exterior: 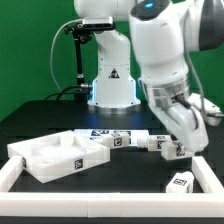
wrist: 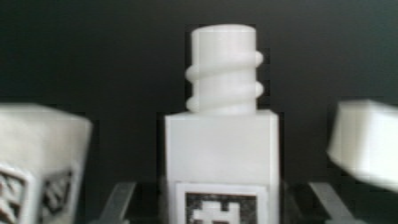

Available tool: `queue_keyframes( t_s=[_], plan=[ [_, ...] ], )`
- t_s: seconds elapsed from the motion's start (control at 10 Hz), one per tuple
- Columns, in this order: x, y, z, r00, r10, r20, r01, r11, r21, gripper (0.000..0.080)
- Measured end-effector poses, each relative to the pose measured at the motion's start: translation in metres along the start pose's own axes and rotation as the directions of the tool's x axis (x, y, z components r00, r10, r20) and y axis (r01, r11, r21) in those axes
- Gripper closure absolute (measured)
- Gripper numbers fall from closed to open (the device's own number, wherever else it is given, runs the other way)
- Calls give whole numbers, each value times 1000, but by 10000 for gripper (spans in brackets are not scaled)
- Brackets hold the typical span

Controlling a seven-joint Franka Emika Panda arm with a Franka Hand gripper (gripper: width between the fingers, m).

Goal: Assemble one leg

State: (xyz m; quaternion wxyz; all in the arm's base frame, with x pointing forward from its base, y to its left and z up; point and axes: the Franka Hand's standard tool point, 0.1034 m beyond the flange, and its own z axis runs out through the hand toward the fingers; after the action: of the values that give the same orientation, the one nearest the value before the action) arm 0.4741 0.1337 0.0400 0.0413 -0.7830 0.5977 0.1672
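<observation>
My gripper [exterior: 170, 146] is low over the table at the exterior view's right, shut on a white leg [exterior: 158, 145] that lies level and points toward the exterior view's left. In the wrist view the leg [wrist: 222, 130] fills the middle. Its threaded screw end points away from the gripper [wrist: 217, 197], and its tag sits between the dark fingers [wrist: 128, 200]. The picture is blurred. The large flat tabletop slab [exterior: 55, 155] lies at the exterior view's left.
More tagged legs [exterior: 118, 137] lie in a row behind the slab, and one [exterior: 180, 182] stands near the front right. The white border frame [exterior: 18, 172] runs along the front and left. In the wrist view, white parts flank the held leg on both sides [wrist: 36, 150] [wrist: 365, 140].
</observation>
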Motion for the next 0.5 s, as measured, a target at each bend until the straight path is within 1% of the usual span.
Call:
queue_keyframes(
  t_s=[0.1,0.2,0.5],
  plan=[
    [-11,2,2,999,-36,-12,36,999,-13,524],
    [-18,3,2,1000,10,-12,-11,1000,-25,524],
    [-18,4,5,1000,-5,-9,5,1000,-27,522]
  ],
)
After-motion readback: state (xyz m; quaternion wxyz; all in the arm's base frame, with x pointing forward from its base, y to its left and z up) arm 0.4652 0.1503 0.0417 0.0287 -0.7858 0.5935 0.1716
